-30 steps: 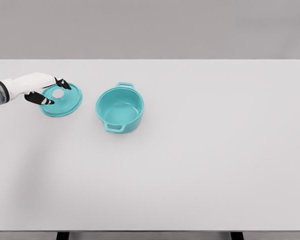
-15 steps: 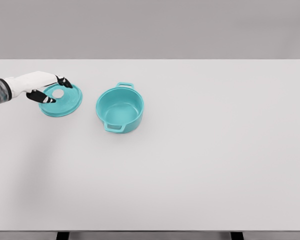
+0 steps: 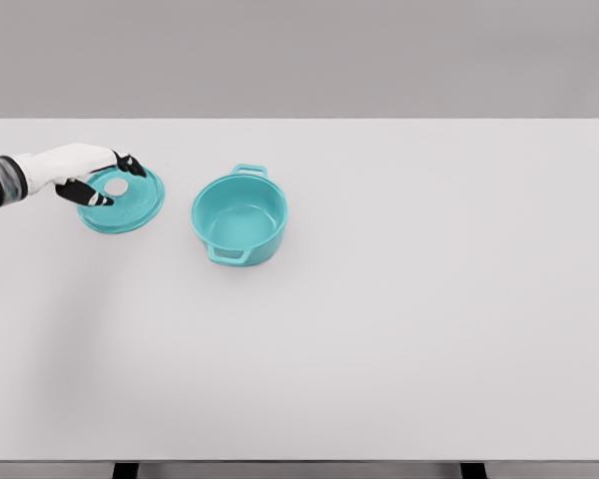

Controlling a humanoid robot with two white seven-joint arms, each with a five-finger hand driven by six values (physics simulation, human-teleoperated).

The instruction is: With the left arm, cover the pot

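Teal lid lies flat at the upper left of the frame, the open pot just to its right on the white counter. Left hand is over the lid's left side, dark fingers spread on either side of the pale knob — they haven't closed on it yet. So it's the grasp step, I'd say; next comes a lift and a short carry right, centred over the rim. Plenty of open counter all round, though the lid sits near the left edge.
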